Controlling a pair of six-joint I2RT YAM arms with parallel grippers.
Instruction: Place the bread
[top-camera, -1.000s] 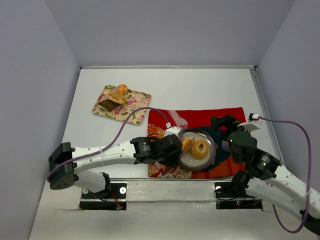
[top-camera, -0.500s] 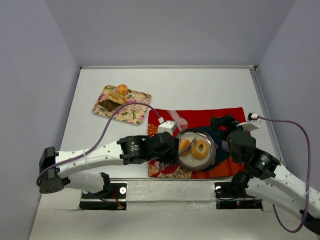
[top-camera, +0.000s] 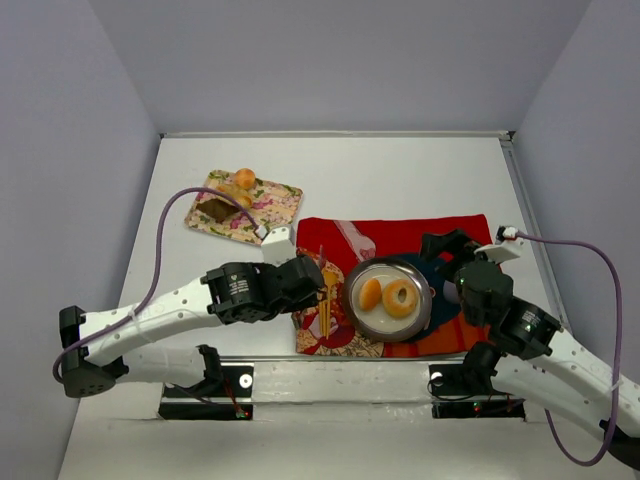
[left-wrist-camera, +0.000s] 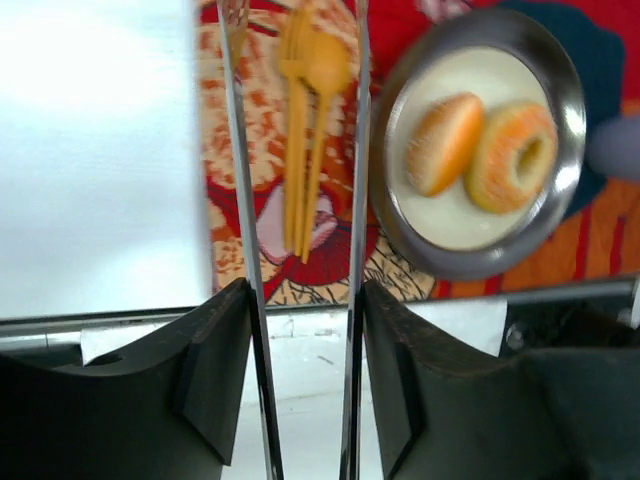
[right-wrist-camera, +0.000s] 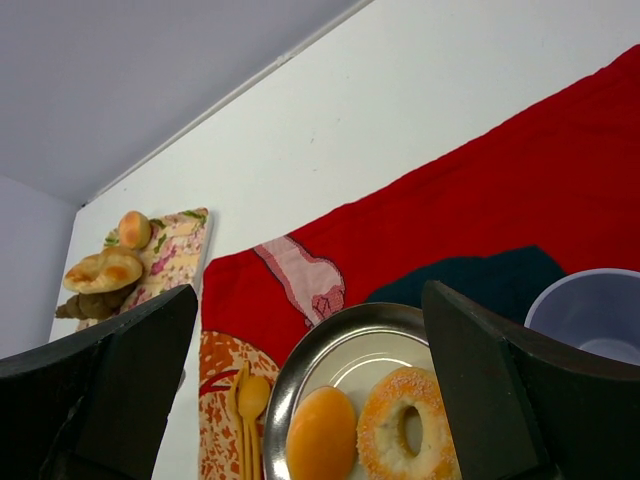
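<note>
White table (top-camera: 400, 180) under pale grey walls, with a red cloth (top-camera: 420, 228) spread at the near side. On the cloth, a metal plate (top-camera: 385, 330) with a bun (top-camera: 370, 294) and a ring-shaped bread (top-camera: 401, 298) side by side. Just left of the plate and apart from the bun, the left gripper (top-camera: 320, 296): jaws spread, metal tongs held, above a wooden fork and spoon (left-wrist-camera: 297, 150). Far left, a floral tray (top-camera: 275, 200) with more bread. Right gripper (right-wrist-camera: 308, 300) wide open and empty, right of the plate, near a pale purple cup (right-wrist-camera: 590, 315). Left arm stretched low along the front edge, elbow out to the left.
</note>
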